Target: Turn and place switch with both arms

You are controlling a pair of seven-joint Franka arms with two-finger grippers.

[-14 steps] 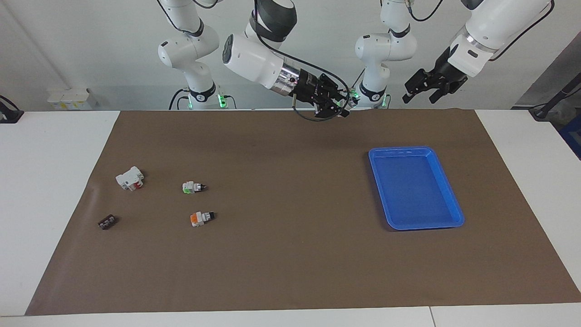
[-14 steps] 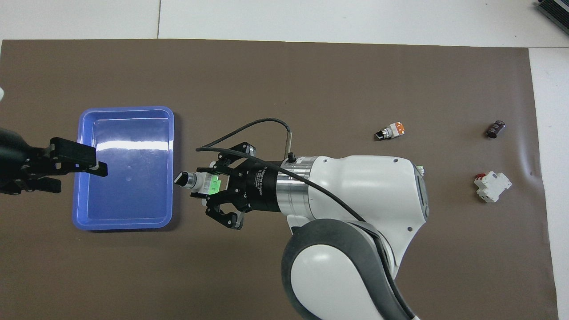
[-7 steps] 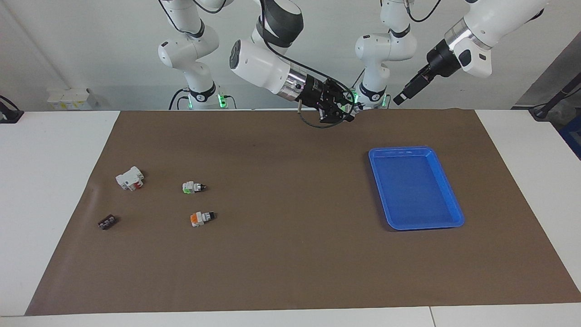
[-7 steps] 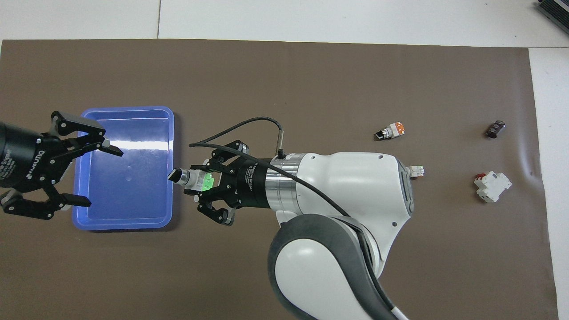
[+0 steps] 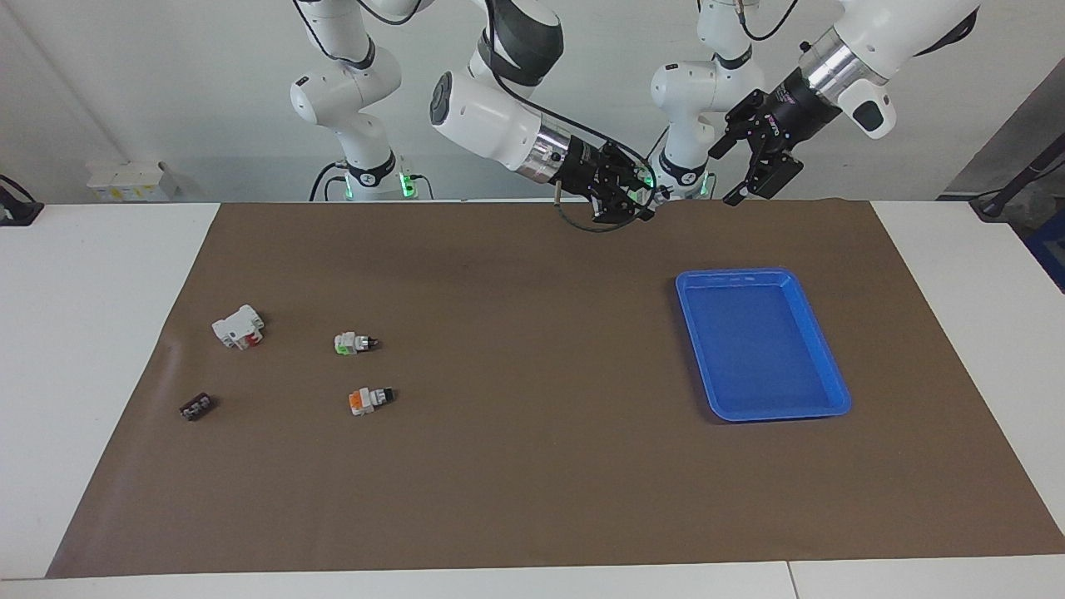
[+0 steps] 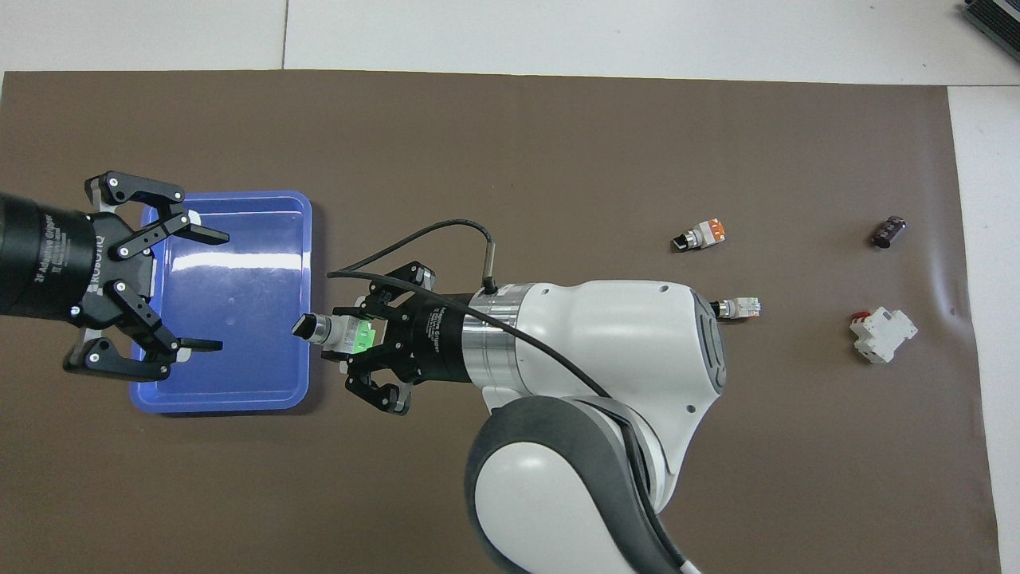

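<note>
The right gripper (image 6: 351, 339) is clamped on the switch (image 6: 339, 331), holding it in the air with its black knob pointing toward the blue tray (image 6: 239, 395) and its green block between the fingers. The left gripper (image 6: 209, 291) hangs over the tray with its fingers spread wide and nothing in them. A second green-ended switch (image 5: 354, 343), an orange-ended switch (image 5: 369, 400) and a white-and-red block (image 5: 238, 326) lie on the brown mat (image 5: 532, 482) toward the right arm's end.
</note>
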